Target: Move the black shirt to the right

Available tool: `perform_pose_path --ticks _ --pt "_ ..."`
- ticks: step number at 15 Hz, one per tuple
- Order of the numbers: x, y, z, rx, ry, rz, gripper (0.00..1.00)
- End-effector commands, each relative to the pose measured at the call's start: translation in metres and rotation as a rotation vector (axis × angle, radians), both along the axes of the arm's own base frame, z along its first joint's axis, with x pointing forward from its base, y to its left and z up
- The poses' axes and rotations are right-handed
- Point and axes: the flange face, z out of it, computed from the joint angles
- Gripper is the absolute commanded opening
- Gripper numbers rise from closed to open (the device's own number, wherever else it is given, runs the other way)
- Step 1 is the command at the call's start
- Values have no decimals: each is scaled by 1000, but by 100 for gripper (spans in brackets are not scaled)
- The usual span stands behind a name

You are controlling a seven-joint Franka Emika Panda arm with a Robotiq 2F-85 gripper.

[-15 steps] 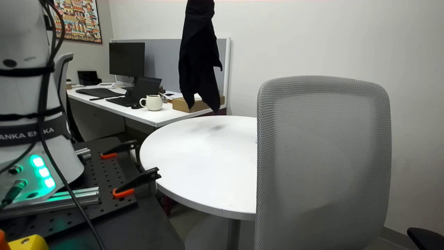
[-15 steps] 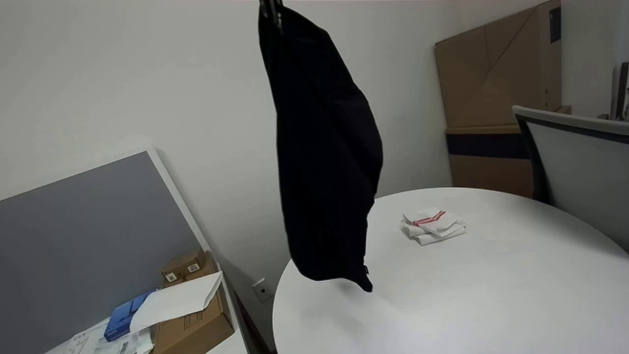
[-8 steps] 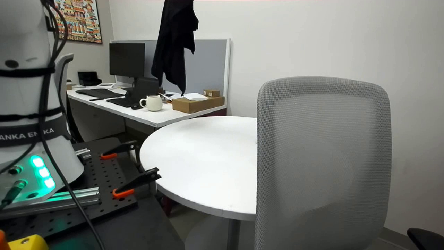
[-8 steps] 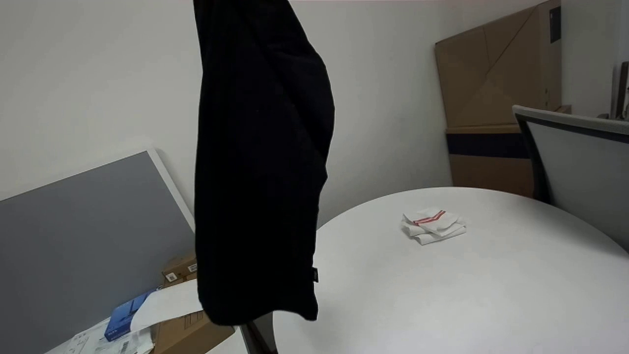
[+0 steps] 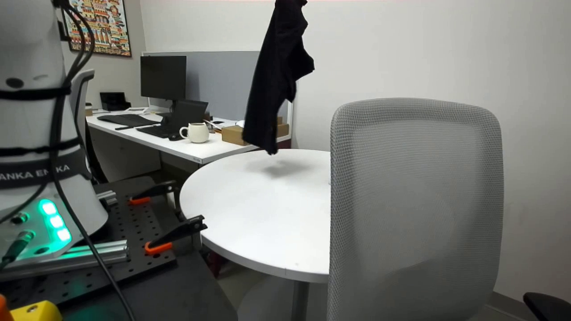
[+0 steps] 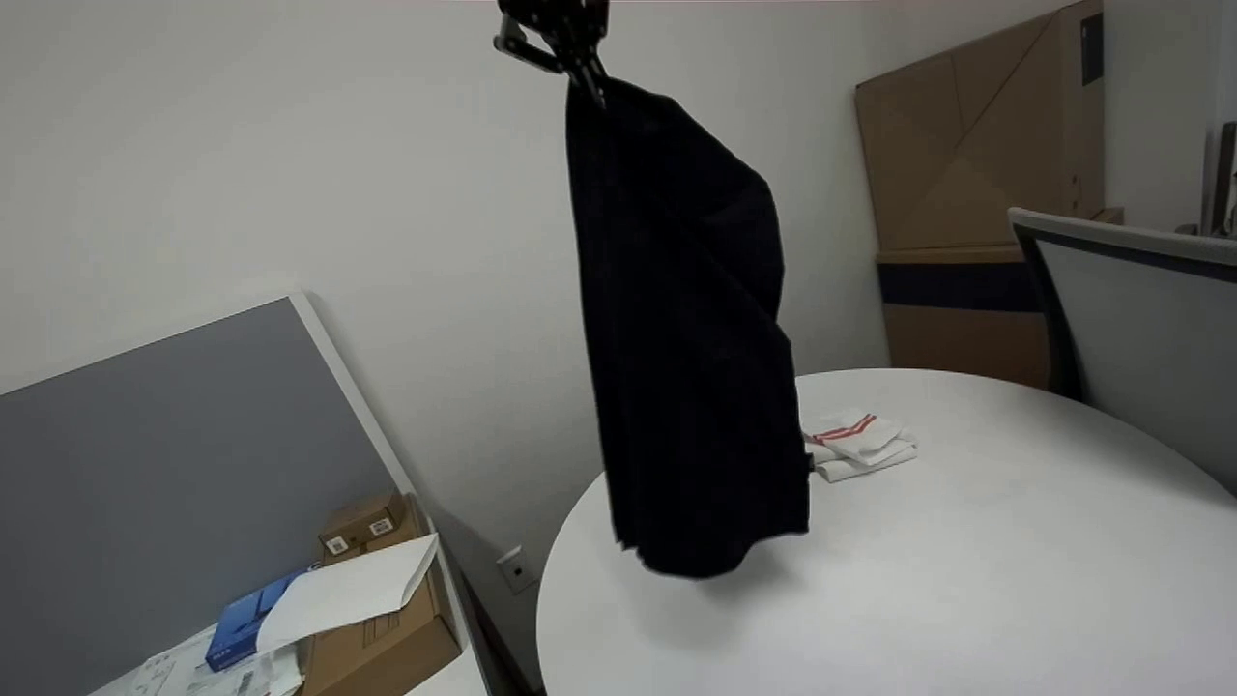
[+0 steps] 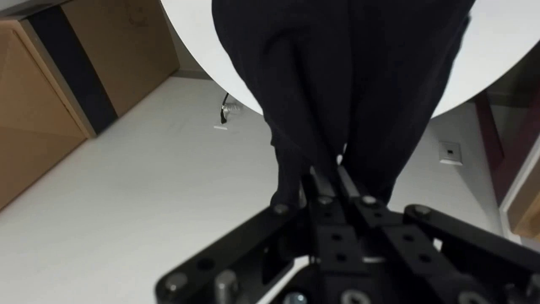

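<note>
The black shirt (image 5: 279,84) hangs in the air over the round white table (image 5: 250,209), its lower hem a little above the surface with a shadow beneath. It also hangs in an exterior view (image 6: 686,338) and fills the upper middle of the wrist view (image 7: 388,63). My gripper (image 6: 588,89) is shut on the shirt's top edge. In the wrist view the fingertips (image 7: 325,169) are close together with dark cloth between them. The gripper is above the frame in the exterior view that shows the arm base.
A folded white cloth with red stripes (image 6: 860,445) lies on the table, partly behind the shirt. A grey mesh chair (image 5: 415,200) stands at the table. A desk with a white mug (image 5: 196,132) and a cardboard box (image 6: 387,648) adjoins it. Large cardboard boxes (image 6: 966,155) stand behind.
In both exterior views the shirt swung left, then moved right and ended farther right than a second ago. The gripper now shows at the top of an exterior view. It still holds the shirt.
</note>
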Motion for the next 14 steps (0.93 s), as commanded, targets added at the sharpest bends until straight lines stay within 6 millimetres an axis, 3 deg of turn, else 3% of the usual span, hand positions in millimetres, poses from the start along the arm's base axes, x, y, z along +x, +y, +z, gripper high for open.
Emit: perform_pose_path --ticks 1,4,6,10,14 --pt "27 -21 -30 -43 52 -35 1" --pt "42 -34 -56 -42 89 -50 1" --pt "41 -37 -81 -63 112 -8 1" --pt "25 -48 -161 -94 207 97 1" --pt "0 -76 -249 -100 299 112 1"
